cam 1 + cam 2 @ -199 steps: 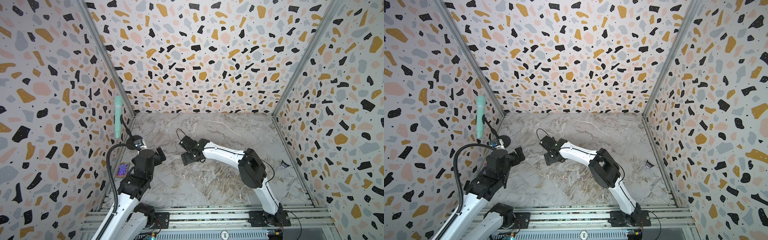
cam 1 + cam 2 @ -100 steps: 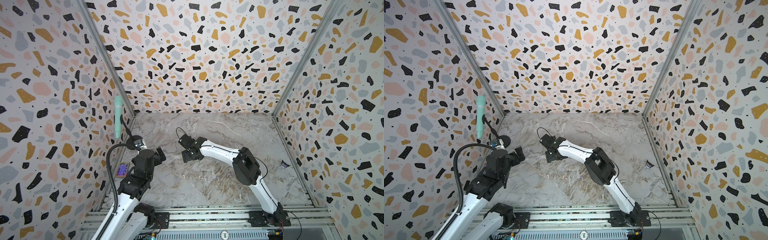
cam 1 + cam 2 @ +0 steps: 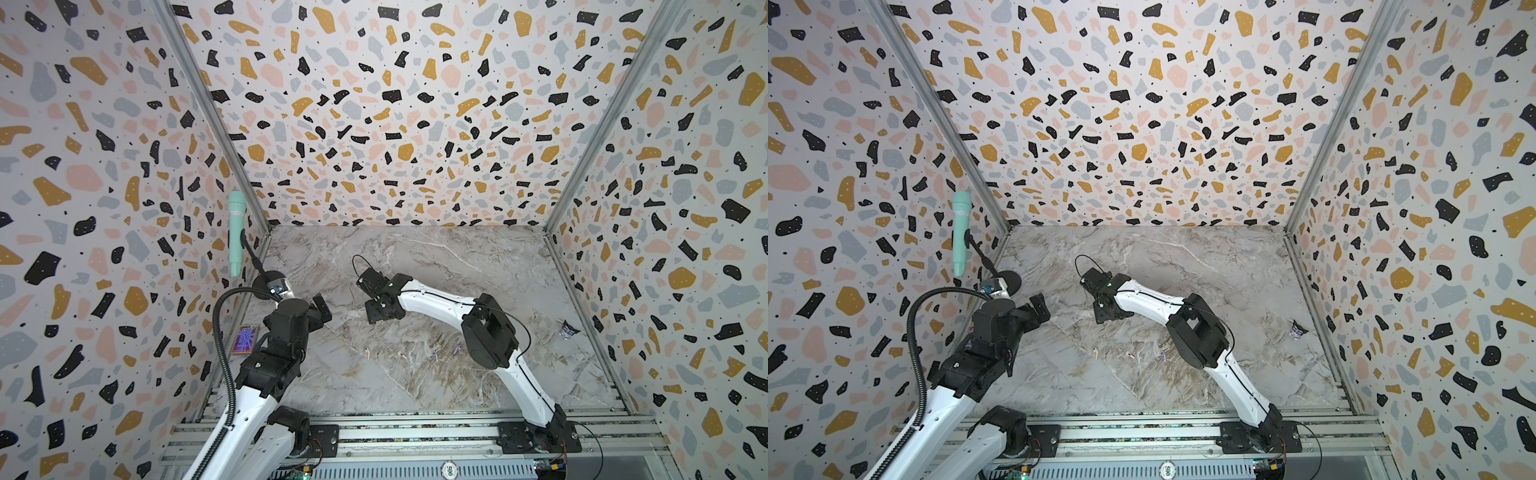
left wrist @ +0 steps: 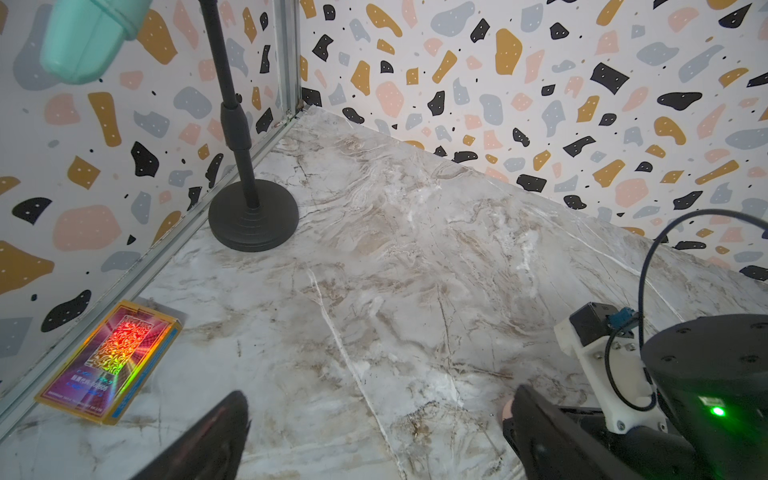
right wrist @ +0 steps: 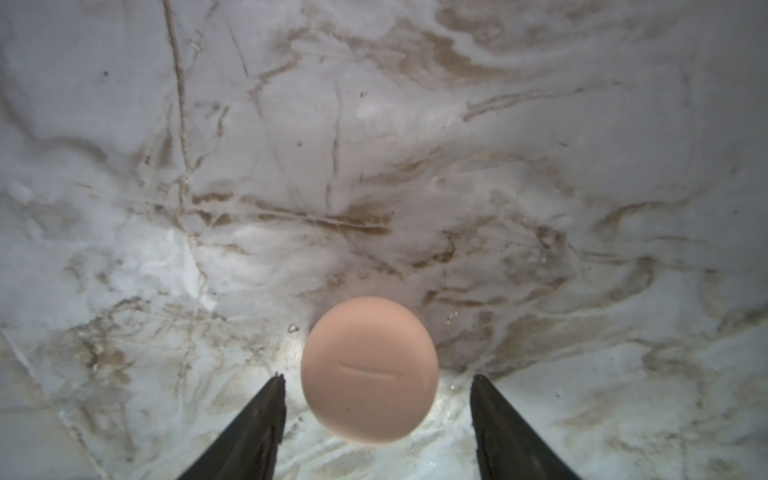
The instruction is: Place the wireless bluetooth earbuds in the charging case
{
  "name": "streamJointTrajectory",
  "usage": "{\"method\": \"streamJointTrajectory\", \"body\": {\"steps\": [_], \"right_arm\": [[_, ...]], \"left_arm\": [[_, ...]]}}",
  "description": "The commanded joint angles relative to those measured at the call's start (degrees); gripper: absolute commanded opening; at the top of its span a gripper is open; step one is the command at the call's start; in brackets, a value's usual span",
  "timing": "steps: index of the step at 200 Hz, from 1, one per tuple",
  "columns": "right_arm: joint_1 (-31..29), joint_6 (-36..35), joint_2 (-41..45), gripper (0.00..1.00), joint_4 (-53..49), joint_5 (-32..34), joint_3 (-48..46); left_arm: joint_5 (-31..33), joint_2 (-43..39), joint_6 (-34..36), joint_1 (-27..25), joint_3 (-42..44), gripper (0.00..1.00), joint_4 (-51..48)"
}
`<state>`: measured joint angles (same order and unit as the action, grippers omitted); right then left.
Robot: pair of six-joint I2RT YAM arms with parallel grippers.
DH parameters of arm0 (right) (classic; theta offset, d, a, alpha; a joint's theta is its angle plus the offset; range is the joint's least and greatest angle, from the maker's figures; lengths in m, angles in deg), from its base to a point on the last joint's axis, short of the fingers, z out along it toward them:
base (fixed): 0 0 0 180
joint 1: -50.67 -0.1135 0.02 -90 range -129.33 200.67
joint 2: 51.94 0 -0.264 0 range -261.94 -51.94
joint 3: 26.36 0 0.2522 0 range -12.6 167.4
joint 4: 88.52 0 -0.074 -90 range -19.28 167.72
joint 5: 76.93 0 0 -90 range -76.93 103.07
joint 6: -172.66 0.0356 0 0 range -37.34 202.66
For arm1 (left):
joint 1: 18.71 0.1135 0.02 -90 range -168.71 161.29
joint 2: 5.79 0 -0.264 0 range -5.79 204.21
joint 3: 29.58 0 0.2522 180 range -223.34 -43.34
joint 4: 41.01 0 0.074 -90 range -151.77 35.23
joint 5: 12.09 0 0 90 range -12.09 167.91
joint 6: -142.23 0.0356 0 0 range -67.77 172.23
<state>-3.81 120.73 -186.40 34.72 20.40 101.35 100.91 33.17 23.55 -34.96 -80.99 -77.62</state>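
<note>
A round pale pink charging case [image 5: 369, 370] lies shut on the marble floor. My right gripper [image 5: 376, 376] is open around it, one finger on each side with a gap at both. In both top views that gripper [image 3: 380, 307] [image 3: 1104, 309] hides the case. The wireless bluetooth earbuds lie loose in a row nearer the front: two pale ones [image 3: 367, 351] [image 3: 401, 354] and two lavender ones [image 3: 435, 355] [image 3: 457, 350]. My left gripper [image 4: 378, 399] [image 3: 322, 305] hangs open at the left, holding nothing.
A mint microphone [image 3: 236, 232] on a black stand [image 4: 253, 220] occupies the back left corner. A shiny holographic card [image 4: 110, 361] lies by the left wall. A crumpled wrapper [image 3: 567, 329] sits near the right wall. Terrazzo walls enclose three sides.
The right arm's elbow has swung left while its gripper stays over the same spot. The left arm has not moved.
</note>
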Motion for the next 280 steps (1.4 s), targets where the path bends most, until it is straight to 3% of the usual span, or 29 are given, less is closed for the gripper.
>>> {"method": "streamJointTrajectory", "body": {"steps": [1, 155, 215, 280], "right_arm": [[0.2, 0.1, -0.8, 0.7, -1.9, 0.6, 2.4], [1.3, -1.8, 8.8, 0.75, 4.3, -1.4, -5.9], [3.8, -3.1, 16.6, 0.76, 7.3, -1.8, -13.3], [8.5, -4.3, 25.8, 0.77, 12.0, -2.1, -24.1]], "left_arm": [[-0.4, -0.1, 0.6, -0.1, -0.1, 1.0, 1.6], [-5.8, 5.8, 0.2, -0.4, -0.5, 1.0, 1.5], [-12.3, 17.3, -8.6, -1.6, 0.0, 1.0, 4.2], [-12.1, 33.7, -16.8, -11.7, -6.0, 1.0, 6.4]]}}
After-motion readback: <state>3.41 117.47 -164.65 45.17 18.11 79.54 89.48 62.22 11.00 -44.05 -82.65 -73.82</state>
